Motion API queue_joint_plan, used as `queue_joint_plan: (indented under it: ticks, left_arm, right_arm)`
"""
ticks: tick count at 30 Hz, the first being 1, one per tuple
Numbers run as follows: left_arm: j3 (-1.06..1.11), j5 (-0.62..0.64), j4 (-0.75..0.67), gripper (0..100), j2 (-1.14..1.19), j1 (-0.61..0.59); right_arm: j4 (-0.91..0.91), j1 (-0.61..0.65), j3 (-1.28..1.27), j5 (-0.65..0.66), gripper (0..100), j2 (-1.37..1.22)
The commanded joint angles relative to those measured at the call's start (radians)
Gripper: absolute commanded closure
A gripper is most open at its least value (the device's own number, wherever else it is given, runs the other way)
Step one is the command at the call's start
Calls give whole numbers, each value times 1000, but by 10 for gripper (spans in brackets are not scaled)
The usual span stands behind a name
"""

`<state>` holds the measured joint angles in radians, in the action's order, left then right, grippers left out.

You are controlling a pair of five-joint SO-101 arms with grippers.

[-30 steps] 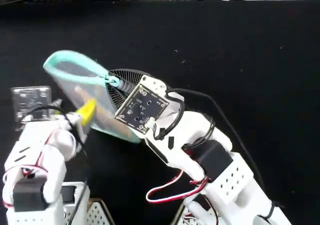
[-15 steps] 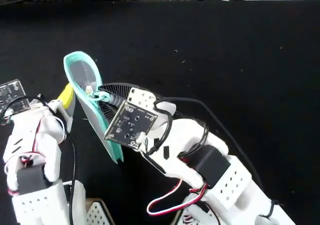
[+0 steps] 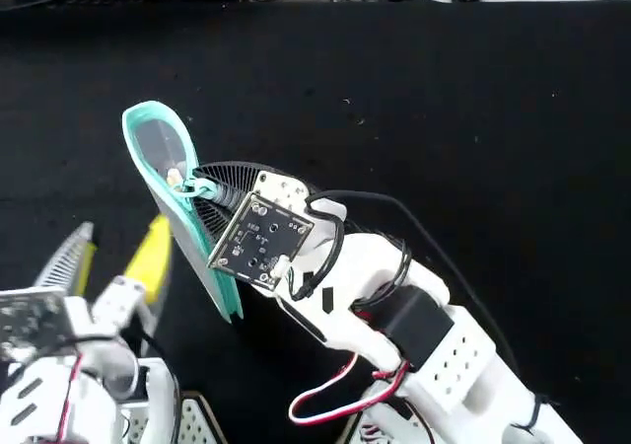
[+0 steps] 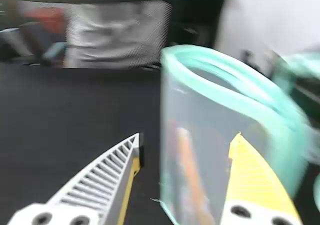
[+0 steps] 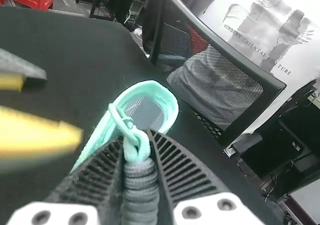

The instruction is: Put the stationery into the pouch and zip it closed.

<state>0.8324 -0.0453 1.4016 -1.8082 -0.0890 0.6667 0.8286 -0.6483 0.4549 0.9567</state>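
The pouch (image 3: pixel 163 153) is clear plastic with mint-green trim and stands on its edge at the table's left. Its far end gapes in a loop. My right gripper (image 3: pixel 204 191) is shut on the mint zip pull (image 5: pixel 131 137), about midway along the pouch (image 5: pixel 145 102). An orange pen (image 4: pixel 189 167) lies inside the pouch (image 4: pixel 220 130). My left gripper (image 3: pixel 113 252) is open near the front edge, just left of the pouch and apart from it. The left wrist view has the left gripper (image 4: pixel 186 136) spread with the pouch beyond it.
Black cloth (image 3: pixel 444 118) covers the table, with free room to the right and at the back. The right arm's body (image 3: pixel 394 316) crosses the near middle. A mesh office chair (image 5: pixel 215 85) stands in the room behind.
My left gripper drew back from the pouch toward the front edge and spread open. The pouch swung up onto its edge. The right gripper kept hold of the zip pull.
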Motion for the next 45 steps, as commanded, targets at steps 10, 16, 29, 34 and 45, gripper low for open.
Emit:
queue_joint_plan:
  ticks: [10,16,29,34,45]
  left_arm:
    - [-91,-18,94,712,-3,265]
    - [8,-17,11,712,-5,260]
    - [48,-28,-49,712,-5,-10]
    - [45,-28,-46,712,-5,-22]
    - [-56,-18,31,708,-5,-19]
  right_arm:
    - [-28,8,47,-9,986,21]
    - [-25,8,47,-9,986,21]
    - [-29,-41,51,-14,986,22]
    - [-61,-106,47,-15,986,22]
    - [-57,-104,47,-15,986,22]
